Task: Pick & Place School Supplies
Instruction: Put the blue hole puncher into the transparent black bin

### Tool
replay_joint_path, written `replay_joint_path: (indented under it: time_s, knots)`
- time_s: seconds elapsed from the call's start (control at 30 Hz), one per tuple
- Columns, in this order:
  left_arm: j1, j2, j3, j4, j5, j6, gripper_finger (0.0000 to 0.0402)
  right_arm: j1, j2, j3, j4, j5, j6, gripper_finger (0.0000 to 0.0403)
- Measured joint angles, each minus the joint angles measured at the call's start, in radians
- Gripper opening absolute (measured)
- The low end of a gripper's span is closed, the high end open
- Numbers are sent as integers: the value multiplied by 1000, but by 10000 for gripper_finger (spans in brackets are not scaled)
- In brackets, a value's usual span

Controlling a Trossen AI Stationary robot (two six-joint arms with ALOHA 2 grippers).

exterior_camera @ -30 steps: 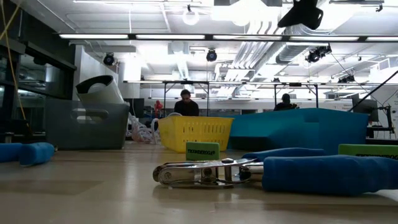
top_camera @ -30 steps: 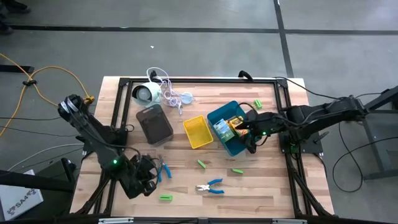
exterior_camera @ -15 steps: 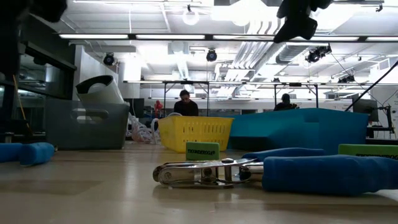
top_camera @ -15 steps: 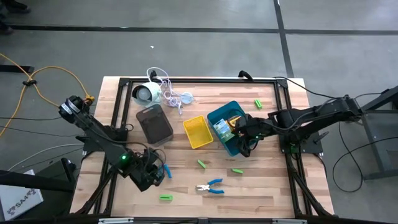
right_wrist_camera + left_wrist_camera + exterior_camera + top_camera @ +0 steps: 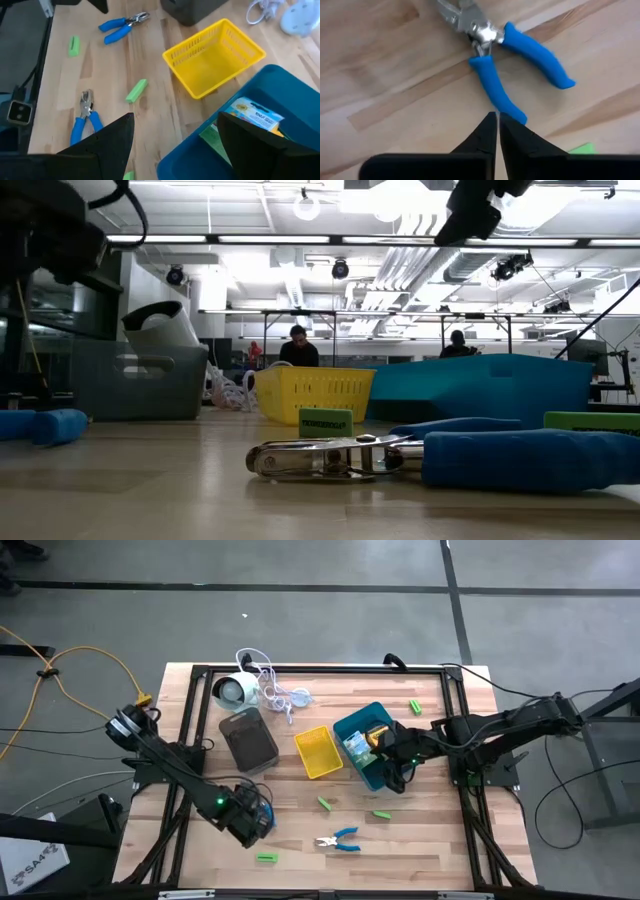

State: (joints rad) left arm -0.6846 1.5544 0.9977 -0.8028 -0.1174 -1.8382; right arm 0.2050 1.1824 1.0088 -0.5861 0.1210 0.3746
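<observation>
One pair of blue-handled pliers (image 5: 492, 85) lies flat on the wood at the table's left. My left gripper (image 5: 497, 120) hangs shut above the free end of one handle, pointing down; in the low view it (image 5: 50, 240) is well clear of the table. A second pair of pliers (image 5: 340, 839) lies near the front edge. Several green blocks (image 5: 325, 804) (image 5: 381, 814) (image 5: 265, 858) lie loose. Printed boxes (image 5: 255, 115) sit in the blue tray (image 5: 362, 730). My right gripper (image 5: 175, 145) stands open above that tray's near rim, holding nothing.
A yellow tray (image 5: 318, 752) and a grey tray (image 5: 248, 738) stand left of the blue one. Behind them lies a white round device (image 5: 232, 690) with its cord. Another green block (image 5: 414, 706) lies at the far right. Bare wood shows between the trays and the front edge.
My left gripper has come down and rolled about its own axis; it now hangs over the left pliers. The pliers and blocks have not moved.
</observation>
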Motion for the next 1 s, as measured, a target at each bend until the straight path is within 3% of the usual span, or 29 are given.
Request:
replay_joint_path:
  time_s: [0.27, 0.5, 0.77, 1.0]
  knots:
    - [2, 12, 0, 2, 35, -36, 76, 1, 0, 0, 0, -107, -39, 275]
    - [2, 12, 0, 13, 32, -142, 124, 5, 0, 0, -1, -128, -39, 275]
    - [9, 14, 0, 94, -68, -221, 133, 31, 0, 0, -1, -130, -40, 275]
    - [39, 14, 0, 92, -68, -230, 133, 58, 0, 0, -1, -155, -40, 275]
